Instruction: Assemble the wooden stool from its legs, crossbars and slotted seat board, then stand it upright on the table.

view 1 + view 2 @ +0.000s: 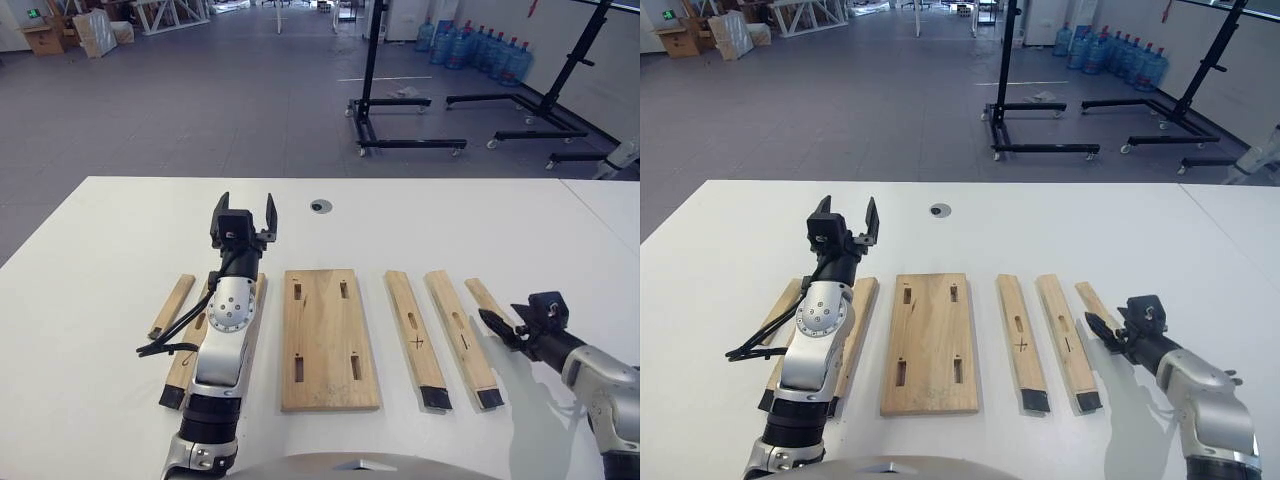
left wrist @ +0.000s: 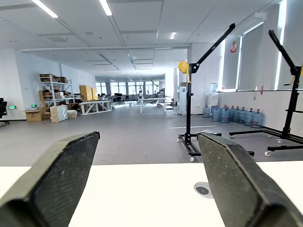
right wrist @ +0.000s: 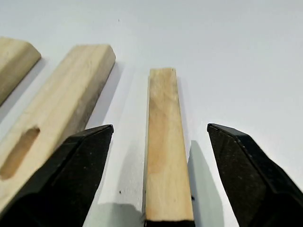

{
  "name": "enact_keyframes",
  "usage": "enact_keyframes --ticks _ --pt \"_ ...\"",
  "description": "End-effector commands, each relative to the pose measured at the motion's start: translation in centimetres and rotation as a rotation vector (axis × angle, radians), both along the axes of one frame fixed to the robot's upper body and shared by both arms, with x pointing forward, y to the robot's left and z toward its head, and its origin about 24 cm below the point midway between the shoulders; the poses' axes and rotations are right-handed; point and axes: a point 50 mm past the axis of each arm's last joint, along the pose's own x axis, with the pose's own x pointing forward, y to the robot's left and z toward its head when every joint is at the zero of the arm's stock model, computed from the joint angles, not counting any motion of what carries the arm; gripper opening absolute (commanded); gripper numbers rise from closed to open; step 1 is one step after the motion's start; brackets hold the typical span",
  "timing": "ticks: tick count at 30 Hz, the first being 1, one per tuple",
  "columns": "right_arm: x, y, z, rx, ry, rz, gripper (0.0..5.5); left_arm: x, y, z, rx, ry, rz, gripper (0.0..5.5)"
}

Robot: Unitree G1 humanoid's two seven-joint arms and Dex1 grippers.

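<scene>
While the left gripper hovers released, pointing far, the right gripper lies low, spread wide astride the rightmost crossbar, which runs near-to-far.

One slotted seat board, four slotted legs, two thin crossbars, one table.

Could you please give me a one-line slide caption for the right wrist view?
Open right gripper straddles a narrow wooden crossbar lying flat on the white table.

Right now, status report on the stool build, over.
Left gripper open, raised, empty. Right gripper open, straddling outermost crossbar, not gripping. Seat board flat, unassembled.
</scene>
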Motion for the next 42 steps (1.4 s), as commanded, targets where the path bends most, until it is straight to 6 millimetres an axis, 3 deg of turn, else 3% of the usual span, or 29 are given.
enact_keyframes --ticks 1,6,16,20,23,25,27,29,32,35,39,42 --pt "-0.9 0.2 -1.8 0.021 0.127 -0.001 3.66 0.1 -0.5 0.3 -0.031 0.008 -0.018 3.81" --pt "-1.9 0.0 -3.7 0.027 0.292 -0.031 3.00 0.2 -0.7 0.4 -0.040 0.010 -0.033 3.77" --pt "-1.8 -0.3 -5.0 0.016 0.367 -0.029 1.30 0.7 -1.0 0.5 -0.052 0.014 -0.066 3.77" --pt "-2.8 -1.1 -5.1 0.020 0.371 -0.016 1.30 0.9 -1.0 0.4 -0.043 0.035 -0.094 3.77" --pt "-0.5 -2.6 -3.9 -0.075 0.192 -0.086 1.30 1.2 -1.2 0.2 -0.057 0.053 -0.133 3.77" --pt "3.0 -2.3 -1.4 -0.141 -0.034 -0.105 1.30 1.6 -1.4 0.4 -0.083 0.059 -0.162 3.77" --pt "7.0 -1.0 4.2 -0.200 -0.340 -0.063 1.29 2.1 -1.3 1.1 -0.134 0.054 -0.215 3.77" --pt "9.8 1.0 9.4 -0.204 -0.581 -0.008 1.29 2.4 -1.3 1.6 -0.236 0.070 -0.304 3.77" --pt "12.1 6.0 13.7 -0.147 -0.796 0.151 1.29 2.3 -1.5 2.2 -0.395 0.100 -0.485 3.77" --pt "11.9 13.1 12.7 -0.126 -0.857 0.448 1.29 1.6 -1.6 3.2 -0.556 0.120 -0.727 3.77" --pt "10.1 17.7 10.0 -0.117 -0.854 0.680 1.29 0.6 -2.0 3.7 -0.688 0.190 -0.955 3.77" --pt "9.3 19.5 9.4 -0.122 -0.870 0.789 1.29 0.9 -2.1 3.2 -0.782 0.267 -0.982 3.77"
